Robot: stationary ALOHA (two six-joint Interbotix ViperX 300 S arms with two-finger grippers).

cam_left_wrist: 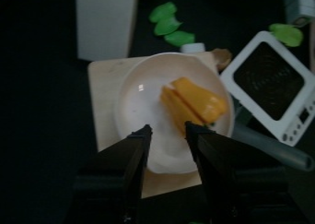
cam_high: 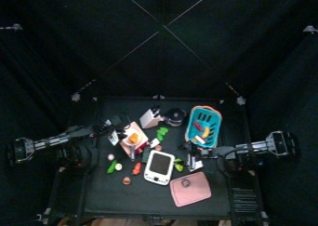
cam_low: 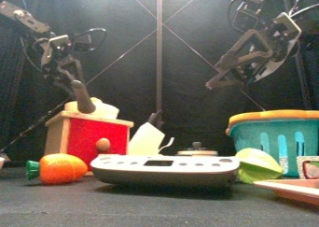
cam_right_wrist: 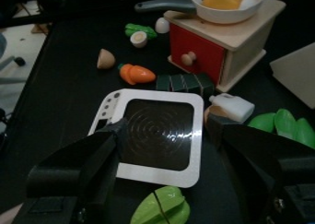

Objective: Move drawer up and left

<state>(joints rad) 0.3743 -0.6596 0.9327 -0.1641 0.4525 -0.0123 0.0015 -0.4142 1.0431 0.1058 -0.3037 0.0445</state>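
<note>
Seen from the front with the drawer as landmark: one white black-screened device and one orange vegetable lie nearer, crowding its front; one teal basket stands well to its right. The drawer sits left of the table's middle, one white bowl on top; bare table lies behind it. The left gripper hangs over the bowl, jaws apart on nothing; the right gripper, jaws spread wide, hovers to the right of the device.

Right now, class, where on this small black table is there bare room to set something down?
Bare black table lies at the front-left corner, left of the white flat device and pink square pad. The middle is crowded: red-faced wooden drawer, teal plastic basket, scattered toy food.
</note>
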